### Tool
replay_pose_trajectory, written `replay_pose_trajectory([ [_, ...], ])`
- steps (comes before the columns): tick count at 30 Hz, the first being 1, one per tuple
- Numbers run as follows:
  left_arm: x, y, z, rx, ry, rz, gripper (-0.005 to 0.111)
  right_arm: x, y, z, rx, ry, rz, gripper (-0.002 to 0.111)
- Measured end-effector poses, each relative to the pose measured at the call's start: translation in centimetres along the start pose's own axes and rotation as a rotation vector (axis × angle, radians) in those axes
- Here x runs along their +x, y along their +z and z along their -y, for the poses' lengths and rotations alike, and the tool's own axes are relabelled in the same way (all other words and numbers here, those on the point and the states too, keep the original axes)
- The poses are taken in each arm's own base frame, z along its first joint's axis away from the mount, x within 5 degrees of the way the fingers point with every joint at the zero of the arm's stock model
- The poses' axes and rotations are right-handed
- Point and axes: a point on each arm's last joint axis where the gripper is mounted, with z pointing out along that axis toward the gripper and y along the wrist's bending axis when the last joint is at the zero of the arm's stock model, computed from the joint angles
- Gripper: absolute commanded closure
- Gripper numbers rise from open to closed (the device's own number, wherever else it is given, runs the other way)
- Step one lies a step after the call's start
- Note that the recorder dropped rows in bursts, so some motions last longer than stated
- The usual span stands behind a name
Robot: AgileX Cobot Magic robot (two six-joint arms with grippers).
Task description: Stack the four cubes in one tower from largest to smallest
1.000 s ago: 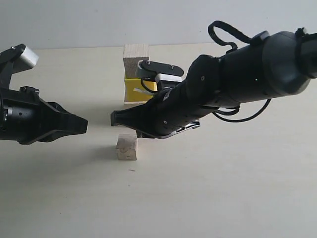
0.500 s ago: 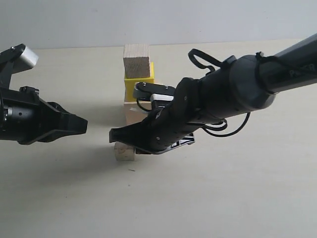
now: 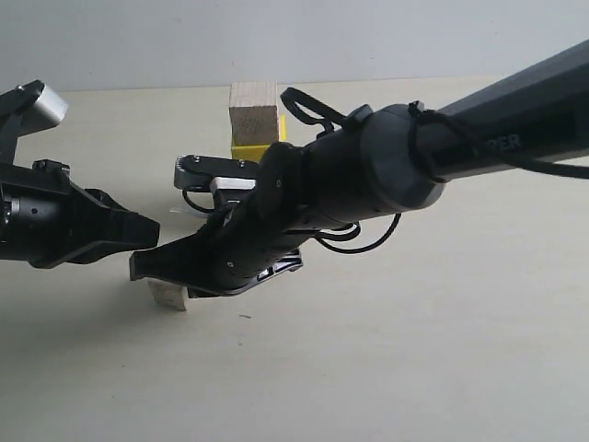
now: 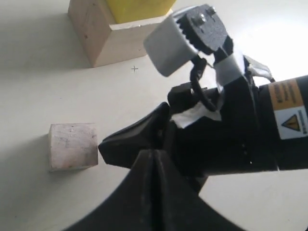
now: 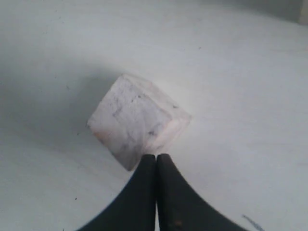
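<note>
The smallest cube (image 3: 168,295) (image 4: 73,147) (image 5: 137,120) lies on the table, turned corner-on to my right gripper (image 3: 138,265) (image 5: 156,156). That gripper is shut, and its tip touches the cube's corner. The right arm reaches across to the left and hides the foot of the tower. A wood cube (image 3: 253,112) tops the yellow cube (image 3: 258,147) (image 4: 137,7), which rests on the largest pale wood cube (image 4: 110,38). My left gripper (image 3: 155,230) (image 4: 154,151) is shut and empty, hovering just above the right gripper's tip.
The tabletop (image 3: 442,350) is pale and bare to the right and in front. A grey wall (image 3: 368,37) rises behind the tower. The two grippers' tips stand close together by the small cube.
My right gripper has swept left and down, and the smallest cube has slid left along the table and turned. The left arm has stayed put.
</note>
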Motion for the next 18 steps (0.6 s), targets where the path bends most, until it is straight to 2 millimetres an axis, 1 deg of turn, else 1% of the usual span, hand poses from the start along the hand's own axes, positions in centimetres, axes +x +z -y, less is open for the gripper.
replay_pose_trajectory([
  [4,0.0,-0.3,0.1,-0.009,0.01,0.007,0.107,0.0,-1.1,-0.5,-0.008,-0.035,-0.022,0.108],
  [7,0.0,-0.8,-0.1,-0.054,0.012,0.009,0.107,0.3,-2.1,-0.4,-0.002,-0.057,-0.011,0.108],
  [10,0.0,-1.4,-0.6,-0.099,-0.01,0.013,0.107,1.1,-2.8,0.7,0.028,-0.066,-0.021,0.108],
  [14,-0.2,-2.1,-1.3,-0.125,-0.038,0.028,0.107,3.1,-3.3,3.2,0.085,-0.032,-0.068,0.108],
  [16,-0.1,-2.1,-1.4,-0.126,-0.039,0.025,0.107,4.1,-3.9,4.0,0.101,-0.026,-0.071,0.108],
  [18,0.0,-2.0,-1.3,-0.118,-0.028,0.009,0.107,5.0,-5.0,4.4,0.104,-0.023,-0.061,0.108],
])
